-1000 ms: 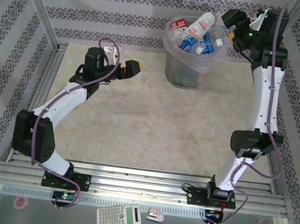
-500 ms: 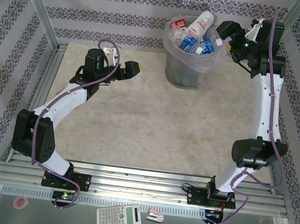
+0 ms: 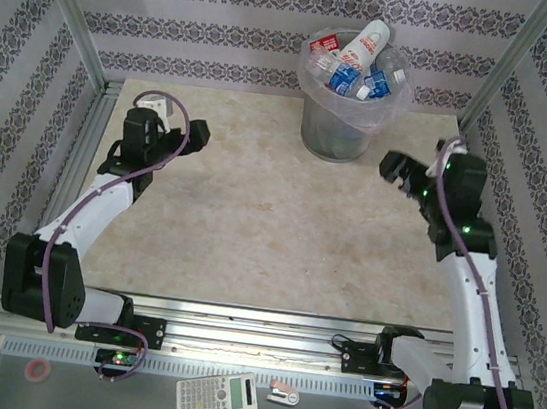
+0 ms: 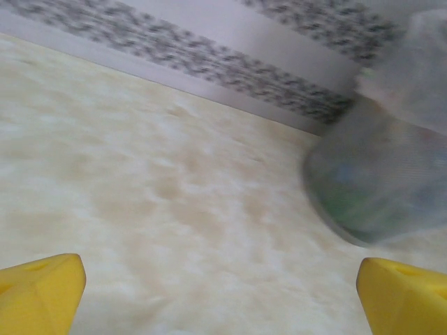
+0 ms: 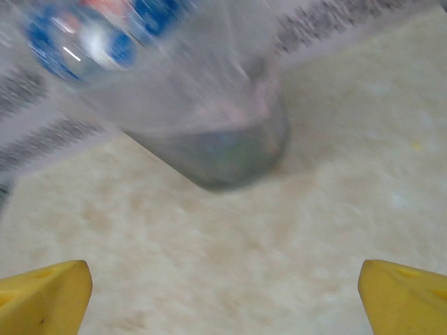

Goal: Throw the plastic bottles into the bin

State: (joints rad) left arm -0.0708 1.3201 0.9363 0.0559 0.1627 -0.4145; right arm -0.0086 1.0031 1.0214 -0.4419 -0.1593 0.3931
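Hanging wide open and empty, left gripper [image 3: 195, 135] and right gripper [image 3: 393, 167] both face the bin [image 3: 335, 134] ahead, plastic bottles [image 3: 359, 59] heaped past its rim; any retreat should steer wide of that heap.

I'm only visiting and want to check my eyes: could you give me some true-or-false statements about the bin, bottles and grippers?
1. The bin stands upright at the table's far edge. True.
2. The bin is nearly empty. False: bottles pile above its rim.
3. The left gripper holds a bottle. False: it is open and empty.
4. The right gripper is open, off to the bin's side. True.
5. A calculator lies beyond the table's near edge. True.
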